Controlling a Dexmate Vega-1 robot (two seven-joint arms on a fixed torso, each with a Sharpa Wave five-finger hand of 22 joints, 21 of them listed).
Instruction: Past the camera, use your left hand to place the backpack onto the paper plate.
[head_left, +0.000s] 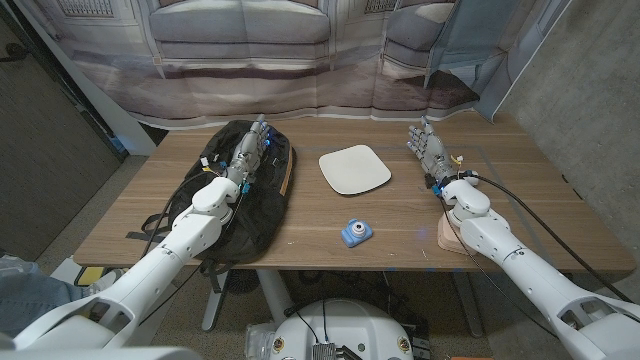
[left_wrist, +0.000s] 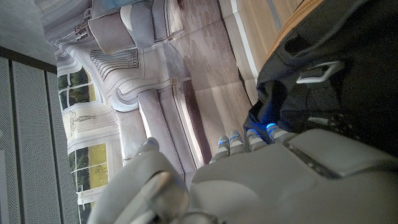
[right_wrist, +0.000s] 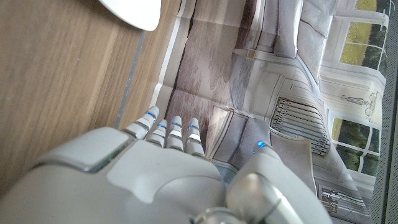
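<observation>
A black backpack (head_left: 240, 195) with a brown edge lies along the left part of the table; its dark fabric and a grey buckle (left_wrist: 317, 71) fill part of the left wrist view. My left hand (head_left: 250, 150) is over the backpack's far end, fingers (left_wrist: 249, 140) stretched out and gripping nothing. The white paper plate (head_left: 354, 169) sits at the table's middle, right of the backpack, and its rim (right_wrist: 134, 9) appears in the right wrist view. A small blue camera (head_left: 354, 233) stands nearer the front edge. My right hand (head_left: 428, 148) stands open to the right of the plate, fingers straight.
A tan pad (head_left: 447, 235) lies under my right forearm near the table's front right. A printed backdrop of sofas (head_left: 240, 35) hangs behind the table's far edge. Bare wood (head_left: 330, 215) separates the backpack, plate and camera.
</observation>
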